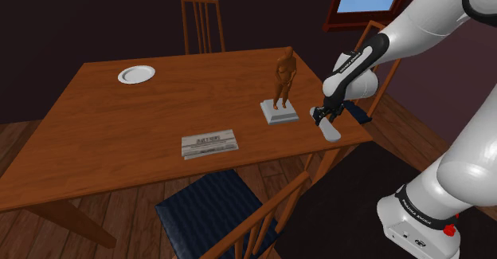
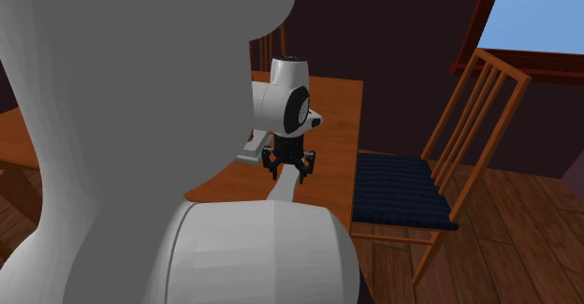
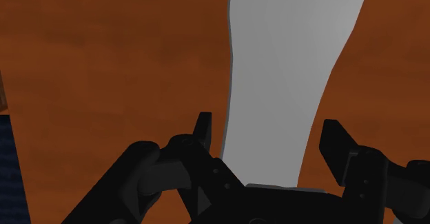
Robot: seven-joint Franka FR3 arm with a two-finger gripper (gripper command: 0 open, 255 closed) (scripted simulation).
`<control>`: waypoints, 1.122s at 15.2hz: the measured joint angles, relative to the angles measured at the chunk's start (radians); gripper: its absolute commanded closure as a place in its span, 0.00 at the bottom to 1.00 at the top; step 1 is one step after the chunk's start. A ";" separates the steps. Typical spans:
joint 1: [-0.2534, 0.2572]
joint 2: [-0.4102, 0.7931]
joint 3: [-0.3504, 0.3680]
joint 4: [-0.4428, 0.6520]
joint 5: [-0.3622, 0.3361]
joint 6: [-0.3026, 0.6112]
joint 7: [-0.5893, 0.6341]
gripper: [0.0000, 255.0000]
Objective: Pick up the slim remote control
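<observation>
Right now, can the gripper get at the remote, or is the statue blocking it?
Probably yes. The gripper hangs right over the remote, its open fingers either side of it, not touching. The statue stands apart on the table, so nothing seems to block.

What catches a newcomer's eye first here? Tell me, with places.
The black gripper hangs open over the pale slim remote at the edge of the table on the shoulder view's right, fingers apart either side of it. Beside it stands a brown figurine on a pale base, with a white plate near that view's far left corner.
</observation>
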State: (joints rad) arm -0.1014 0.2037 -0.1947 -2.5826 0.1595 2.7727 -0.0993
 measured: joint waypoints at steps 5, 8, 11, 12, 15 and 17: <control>0.007 -0.032 -0.011 -0.004 -0.023 -0.028 0.016 1.00; 0.013 -0.079 -0.024 -0.007 -0.054 -0.070 0.037 1.00; 0.016 -0.124 -0.033 -0.010 -0.082 -0.111 0.058 1.00; 0.017 -0.139 -0.035 -0.007 -0.091 -0.128 0.065 1.00; 0.018 -0.179 -0.038 -0.006 -0.114 -0.168 0.084 1.00; 0.017 -0.208 -0.041 -0.007 -0.128 -0.195 0.093 1.00</control>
State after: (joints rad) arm -0.0844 -0.0047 -0.2353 -2.5898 0.0311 2.5774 -0.0066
